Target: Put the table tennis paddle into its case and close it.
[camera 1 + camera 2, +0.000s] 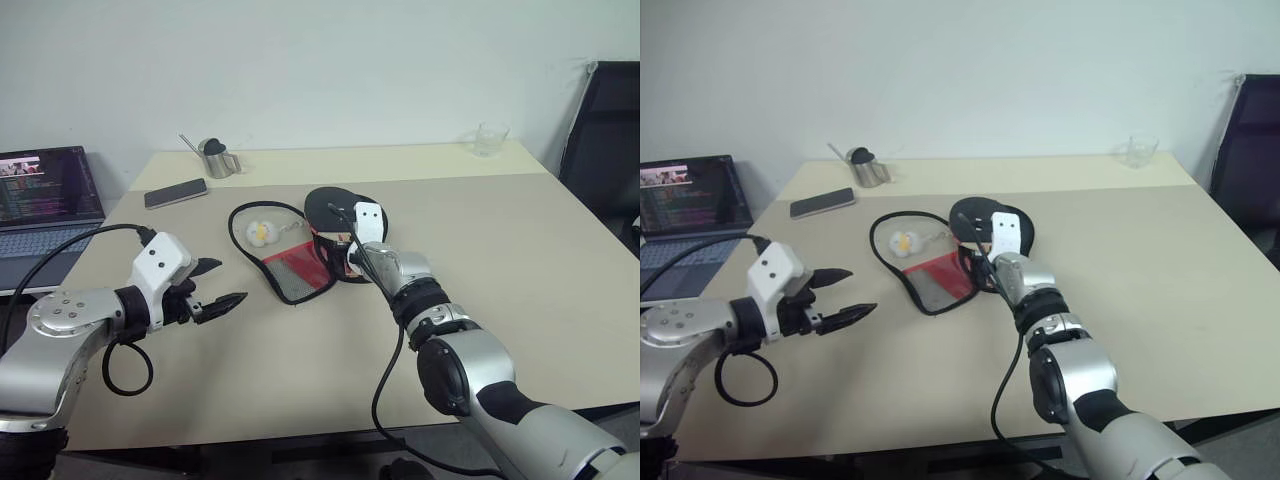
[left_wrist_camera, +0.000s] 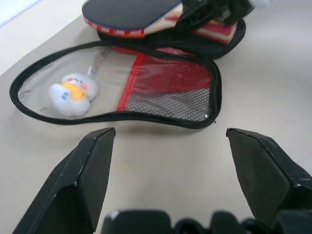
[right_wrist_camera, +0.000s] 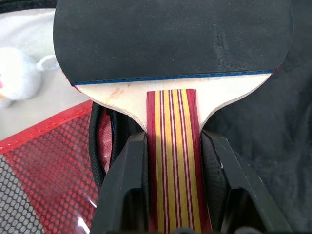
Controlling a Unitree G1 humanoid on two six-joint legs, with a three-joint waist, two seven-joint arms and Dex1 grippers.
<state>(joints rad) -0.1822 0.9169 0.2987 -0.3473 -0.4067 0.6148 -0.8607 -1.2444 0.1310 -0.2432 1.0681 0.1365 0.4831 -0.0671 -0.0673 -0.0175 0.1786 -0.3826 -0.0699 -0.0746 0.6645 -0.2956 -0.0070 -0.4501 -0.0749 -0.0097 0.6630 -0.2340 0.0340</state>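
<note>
The right gripper (image 3: 173,161) was clenched on the striped handle of the table tennis paddle (image 3: 170,39), a black finger (image 3: 127,185) pressed against each side of the red-and-tan wood; the paddle's black rubber face pointed away from the wrist and lay over the dark half of the case (image 1: 290,262), which sat open near the middle of the table (image 1: 520,260); the other half of the case was spread flat toward the robot's left, its red panel and black mesh pocket facing up and its zip edge looping round a pale lining; a small white-and-yellow plush charm (image 1: 261,232) rested on that lining, fastened by a short chain; the left gripper (image 1: 220,292) hung above the tabletop to the left of the case, well apart from it, its two fingers spread wide and grasping nothing; farther back on the table lay a black smartphone (image 1: 175,193), a metal cup (image 1: 216,158) and a clear glass (image 1: 490,138); an open laptop (image 1: 45,200) stood off the table's left edge.
</note>
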